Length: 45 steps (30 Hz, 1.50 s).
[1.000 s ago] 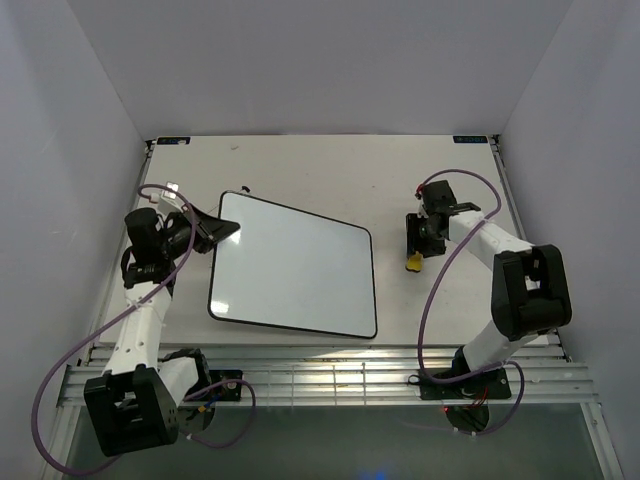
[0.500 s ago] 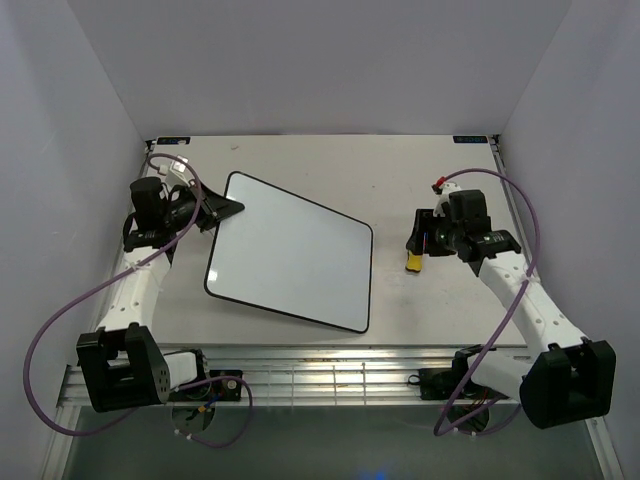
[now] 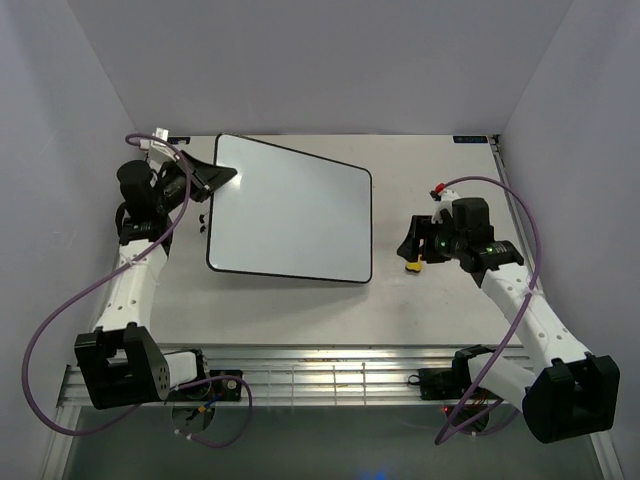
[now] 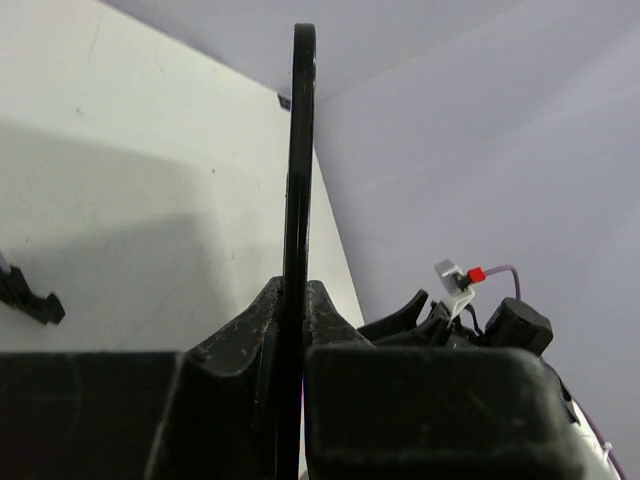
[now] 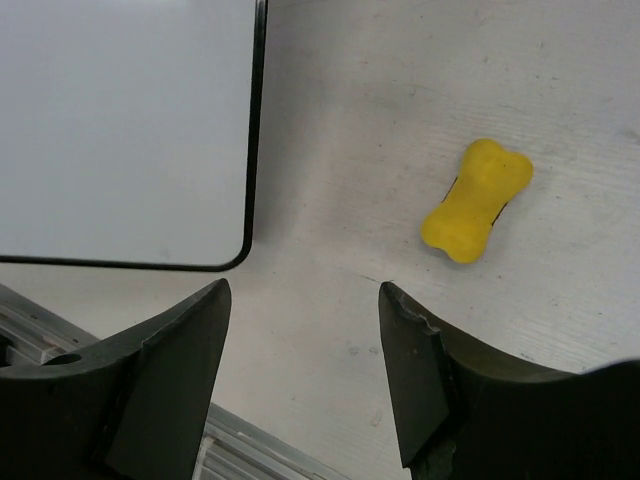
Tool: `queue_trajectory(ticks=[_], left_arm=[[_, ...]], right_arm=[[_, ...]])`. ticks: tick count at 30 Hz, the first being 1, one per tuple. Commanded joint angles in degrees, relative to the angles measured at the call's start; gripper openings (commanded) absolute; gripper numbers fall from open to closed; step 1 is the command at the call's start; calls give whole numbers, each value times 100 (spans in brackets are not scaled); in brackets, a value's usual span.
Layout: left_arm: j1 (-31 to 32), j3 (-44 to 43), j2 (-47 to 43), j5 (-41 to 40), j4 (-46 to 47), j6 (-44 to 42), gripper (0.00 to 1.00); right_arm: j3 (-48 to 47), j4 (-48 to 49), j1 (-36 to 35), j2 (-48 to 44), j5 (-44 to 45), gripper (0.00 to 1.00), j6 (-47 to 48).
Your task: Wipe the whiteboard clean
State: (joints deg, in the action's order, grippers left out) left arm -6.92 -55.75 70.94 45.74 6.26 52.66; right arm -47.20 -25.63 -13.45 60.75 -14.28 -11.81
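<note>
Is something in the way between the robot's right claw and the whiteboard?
No, nothing visible is. Only bare table lies between the open right gripper and the whiteboard. The yellow eraser lies off to the other side, away from the board. The left gripper grips the board's corner.

The left arm point(image 3: 135, 280) stretches along the left edge of the table point(image 3: 420, 170), and the left gripper point(image 3: 213, 180) is clamped tight on the black frame of the whiteboard point(image 3: 290, 210). The right arm point(image 3: 525, 310) leans in from the right edge. The right gripper point(image 3: 410, 245) points left, its jaws apart and empty.
</note>
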Motion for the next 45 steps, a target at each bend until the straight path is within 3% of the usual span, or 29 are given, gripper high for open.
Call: queue_trajectory(ticks=[1,8,17,26,45], left_arm=[[6,-647,-159,-178,938,711,0],[-169,-1526,420,-733,1270,51,0],[-872,-1685,1141,-303,2800,139,0],[-1198,-1764,1633,-346,3390,87,0],[-1821,-1764,2450,664,4585,-441,0]], right_arm=[[35,277,36,-177,-347,67,-75],[264,435,36,-687,-707,68,-225],[484,444,27,-1162,-944,70,-269],[615,620,-8,-1232,-1190,71,-304],[765,647,-114,-1417,-1270,73,-216]])
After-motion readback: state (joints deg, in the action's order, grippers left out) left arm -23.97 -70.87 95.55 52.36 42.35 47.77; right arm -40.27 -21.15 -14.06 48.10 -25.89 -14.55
